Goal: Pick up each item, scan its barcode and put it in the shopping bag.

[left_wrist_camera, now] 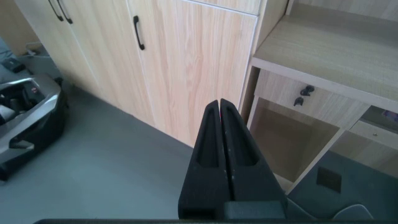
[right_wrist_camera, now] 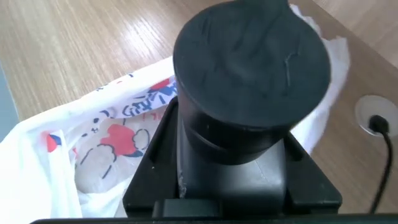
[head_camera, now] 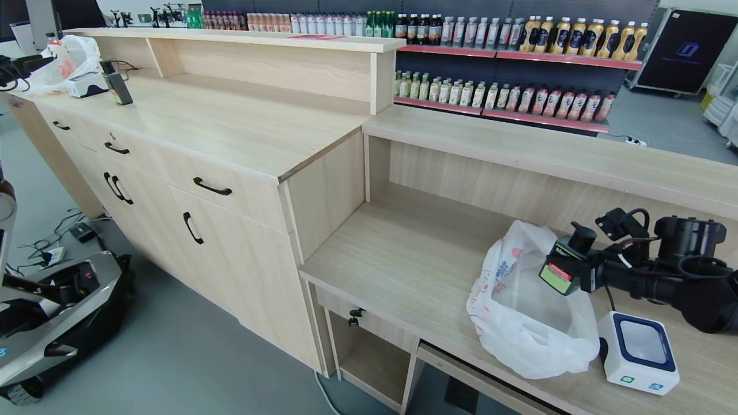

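Holding a black-capped bottle (head_camera: 558, 275) in the right gripper (head_camera: 588, 271), fingers clamped round its body, directly above the open mouth of the shopping bag (head_camera: 519, 346). From the right wrist, looking straight down past the bottle cap (right_wrist_camera: 252, 62) onto the printed plastic of the bag (right_wrist_camera: 93, 155).

Judging by that position, past the scan and into the bagging step for this item: poised over the bag, away from the scanner (head_camera: 637, 351) sitting just to the right of the bag, near the counter's front edge. Left to do, most likely: lower, release, then go for whatever comes next. Cannot tell whether anything already lies inside the bag.

Left gripper (left_wrist_camera: 219, 109) idle, fingers pressed together on nothing, held out nearly level and well to the left of the bag, over the grey floor (left_wrist_camera: 124, 162) beside the cabinet doors (left_wrist_camera: 186, 56).

Under the bag, a pale wood-grain lower counter (head_camera: 415, 253). Up and left of the bag, a higher counter (head_camera: 219, 121) with drawers. Behind the bag, across the aisle, shop shelves of drink bottles (head_camera: 496, 95).
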Available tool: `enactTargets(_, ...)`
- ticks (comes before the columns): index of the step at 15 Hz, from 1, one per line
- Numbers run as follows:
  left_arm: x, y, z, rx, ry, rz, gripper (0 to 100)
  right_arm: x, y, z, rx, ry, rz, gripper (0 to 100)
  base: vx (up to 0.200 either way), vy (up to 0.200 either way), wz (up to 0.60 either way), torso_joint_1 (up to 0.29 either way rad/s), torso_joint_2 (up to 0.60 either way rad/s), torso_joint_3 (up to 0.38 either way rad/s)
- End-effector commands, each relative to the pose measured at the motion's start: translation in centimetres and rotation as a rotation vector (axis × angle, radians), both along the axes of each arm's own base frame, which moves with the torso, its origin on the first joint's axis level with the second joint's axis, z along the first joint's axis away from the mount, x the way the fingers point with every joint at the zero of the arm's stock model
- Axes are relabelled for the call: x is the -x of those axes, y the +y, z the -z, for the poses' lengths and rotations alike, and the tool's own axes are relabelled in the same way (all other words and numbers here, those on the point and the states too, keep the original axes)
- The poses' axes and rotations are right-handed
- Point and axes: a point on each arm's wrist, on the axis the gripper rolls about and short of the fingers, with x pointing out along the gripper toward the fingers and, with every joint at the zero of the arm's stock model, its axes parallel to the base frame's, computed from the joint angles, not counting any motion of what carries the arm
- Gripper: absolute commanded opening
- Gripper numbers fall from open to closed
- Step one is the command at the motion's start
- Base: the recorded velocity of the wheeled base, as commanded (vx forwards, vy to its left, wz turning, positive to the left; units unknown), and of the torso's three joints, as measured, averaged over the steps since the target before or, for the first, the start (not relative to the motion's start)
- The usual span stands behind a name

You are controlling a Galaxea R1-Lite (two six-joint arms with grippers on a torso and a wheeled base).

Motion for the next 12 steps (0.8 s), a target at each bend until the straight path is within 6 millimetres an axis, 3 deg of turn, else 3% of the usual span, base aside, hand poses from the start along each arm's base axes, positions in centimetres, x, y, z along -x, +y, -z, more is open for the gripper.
enactTargets(1, 0.0, 0.0, 0.0, 0.0, 0.0, -0.001, 0, -0.7, 0.5, 0.9, -0.005, 0.016, -0.027, 0, 0.0, 0.0, 0.0, 0.0, 0.0, 0.0)
enactTargets(7, 0.0, 0.0, 0.0, 0.0, 0.0, -0.001, 0, -3.0, -0.2, 3.2, -0.002, 0.005, -0.019, 0, 0.0, 0.0, 0.0, 0.0, 0.0, 0.0)
enactTargets(12, 0.0, 0.0, 0.0, 0.0, 0.0, -0.001, 0, -3.1, -1.1, 5.2, 0.019, 0.024, -0.007, 0, 0.0, 0.0, 0.0, 0.0, 0.0, 0.0)
